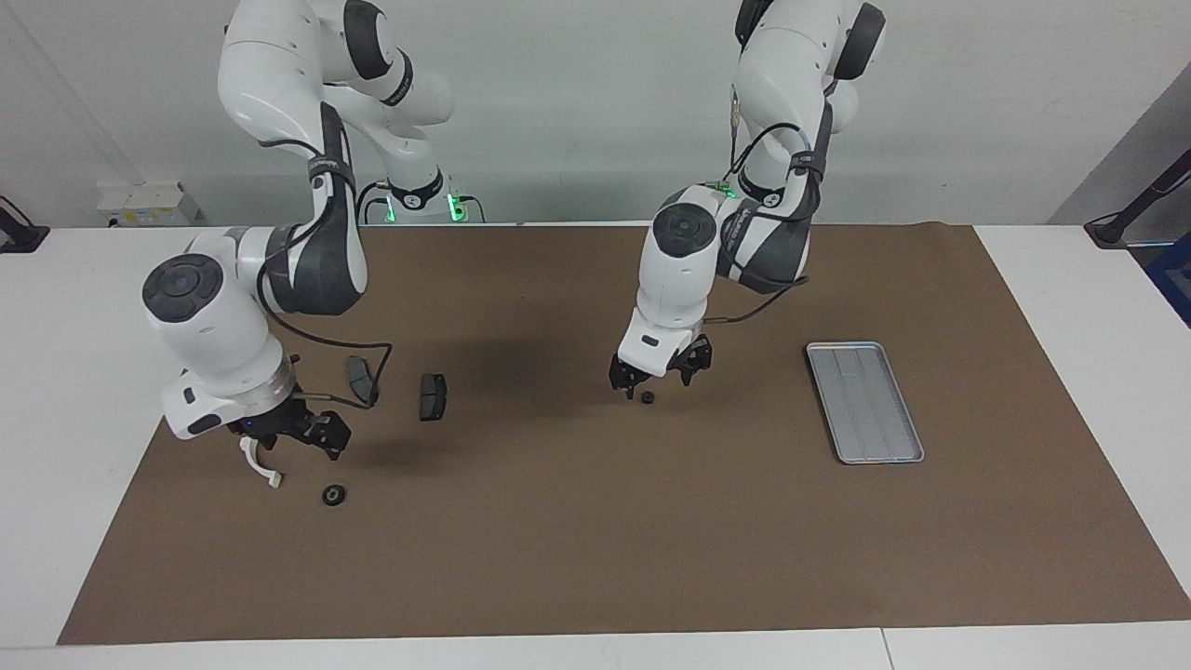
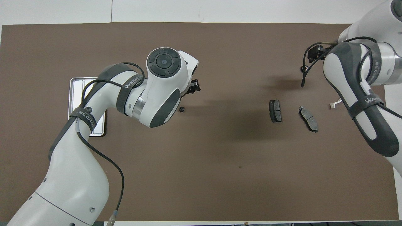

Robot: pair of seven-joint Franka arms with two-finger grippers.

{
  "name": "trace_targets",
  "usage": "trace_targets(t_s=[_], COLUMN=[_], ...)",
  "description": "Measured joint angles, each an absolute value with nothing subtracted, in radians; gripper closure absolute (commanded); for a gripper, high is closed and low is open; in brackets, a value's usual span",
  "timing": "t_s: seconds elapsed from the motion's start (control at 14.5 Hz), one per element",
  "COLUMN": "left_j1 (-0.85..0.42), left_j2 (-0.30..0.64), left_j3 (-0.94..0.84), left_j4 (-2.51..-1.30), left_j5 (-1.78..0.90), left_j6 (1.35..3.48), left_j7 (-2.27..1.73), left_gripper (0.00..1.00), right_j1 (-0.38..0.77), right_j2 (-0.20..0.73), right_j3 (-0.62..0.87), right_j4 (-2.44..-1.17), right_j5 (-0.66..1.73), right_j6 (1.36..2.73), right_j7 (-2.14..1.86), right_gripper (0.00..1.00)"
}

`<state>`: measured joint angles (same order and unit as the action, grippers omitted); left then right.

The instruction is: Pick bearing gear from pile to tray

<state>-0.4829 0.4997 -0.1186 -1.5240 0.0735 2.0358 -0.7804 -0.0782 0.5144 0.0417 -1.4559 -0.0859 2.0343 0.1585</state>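
A small black bearing gear lies alone in the middle of the brown mat. My left gripper hangs just over it, open, with nothing between its fingers. The silver tray sits at the left arm's end, partly hidden under the left arm in the overhead view. The pile lies at the right arm's end: a white half-ring bracket, two dark brake pads and a black round piece. My right gripper hovers open and empty over the black round piece.
A brown mat covers most of the white table. The right arm's cable loops down near the black round piece. The left arm's wrist hides part of the mat beside the tray in the overhead view.
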Motion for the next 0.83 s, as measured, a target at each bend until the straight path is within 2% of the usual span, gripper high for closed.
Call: trace_targets(t_s=[0.21, 0.41, 0.83], left_j1=[-0.496, -0.505, -0.504], left_j2=[0.504, 0.498, 0.455], left_j3=[-0.121, -0.121, -0.111], left_j4=[-1.534, -1.575, -1.732], left_j5=[0.063, 0.062, 0.062], left_j6=[2.048, 2.079, 2.179], left_j7=[-0.797, -0.804, -0.804], left_gripper=[0.0, 0.0, 0.0], right_j1=[-0.088, -0.092, -0.092], right_j2=[0.546, 0.598, 0.612], right_j3=[0.042, 0.042, 0.048], right_j4=[-1.53, -1.55, -1.566], right_j5=[-0.086, -0.086, -0.062], right_j6=[2.162, 2.245, 2.258], right_j7=[0.15, 0.15, 0.15], right_gripper=[0.0, 0.0, 0.0])
